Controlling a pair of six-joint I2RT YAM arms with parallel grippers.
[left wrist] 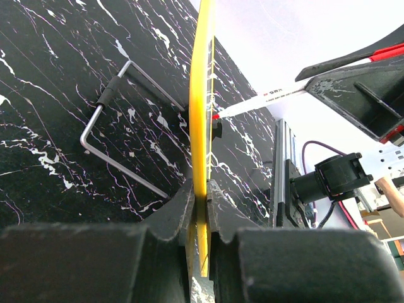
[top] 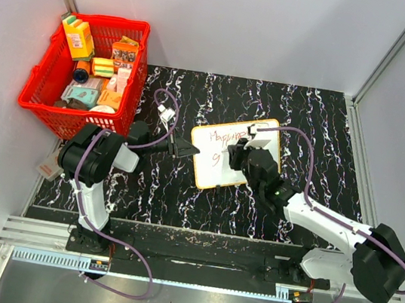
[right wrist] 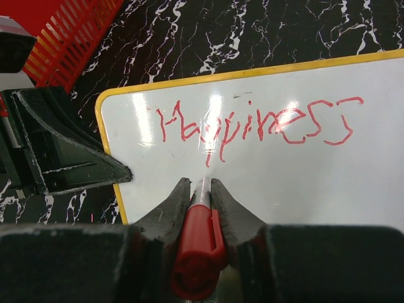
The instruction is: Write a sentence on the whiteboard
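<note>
The whiteboard (top: 211, 169) with a yellow rim stands on the black marbled table, propped at a slant. The sentence (right wrist: 259, 123) is red script reading "Happiness"; the top view shows it (top: 228, 135) with a short stroke beneath. My left gripper (top: 191, 150) is shut on the board's left edge, seen edge-on in the left wrist view (left wrist: 202, 95) between the jaws (left wrist: 200, 189). My right gripper (right wrist: 201, 183) is shut on a red-capped marker (right wrist: 199, 240), its tip on the board just under the first word. The marker's white barrel also shows in the left wrist view (left wrist: 265, 98).
A red basket (top: 38, 100) full of boxes and packets stands at the back left. A bent metal wire stand folds out from the back of the board. White walls enclose the table on three sides.
</note>
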